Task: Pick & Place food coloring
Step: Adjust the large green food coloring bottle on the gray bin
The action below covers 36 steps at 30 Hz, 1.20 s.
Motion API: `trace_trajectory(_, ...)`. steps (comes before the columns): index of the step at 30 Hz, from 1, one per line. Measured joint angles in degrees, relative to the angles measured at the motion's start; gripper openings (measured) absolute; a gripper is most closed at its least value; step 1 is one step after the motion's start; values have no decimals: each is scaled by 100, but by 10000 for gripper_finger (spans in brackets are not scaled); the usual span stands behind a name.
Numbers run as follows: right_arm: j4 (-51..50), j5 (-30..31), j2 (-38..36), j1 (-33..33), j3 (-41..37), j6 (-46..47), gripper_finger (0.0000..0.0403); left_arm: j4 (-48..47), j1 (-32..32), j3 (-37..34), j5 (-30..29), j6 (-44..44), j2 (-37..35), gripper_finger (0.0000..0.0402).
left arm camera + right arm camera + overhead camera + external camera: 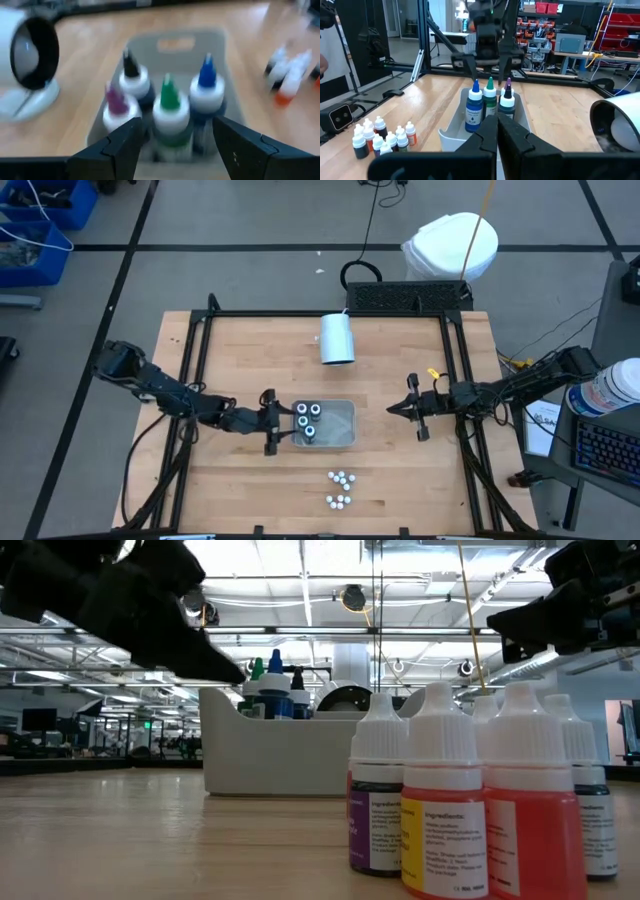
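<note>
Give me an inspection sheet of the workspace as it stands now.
Surface: wooden table, bare between items.
Job's things: four nozzle-topped bottles stand in the gray tray; small white-capped bottles clustered on the table in front of it.
Clutter: white cup lying on its side.
Grippers: left tool open at the tray's end, by the bottles; right tool shut, clear of the tray.
Cables: black loop beyond the table.
Surroundings: keyboard, blue bin.
</note>
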Motion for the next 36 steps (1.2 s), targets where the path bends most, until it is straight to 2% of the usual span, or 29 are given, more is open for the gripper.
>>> trace_trajectory(8, 14, 133, 2, -3, 0, -24, 0, 225, 171, 4, 194, -36, 409, 245)
trace_trajectory(24, 14, 131, 11, -3, 0, -24, 0, 390, 331, 2, 195, 92, 407, 234)
trace_trajectory(30, 14, 131, 11, -3, 0, -24, 0, 412, 331, 2, 336, 85, 407, 216)
trace_trajectory(36, 15, 131, 11, -3, 0, -44, 0, 453, 331, 4, 343, 62, 407, 181)
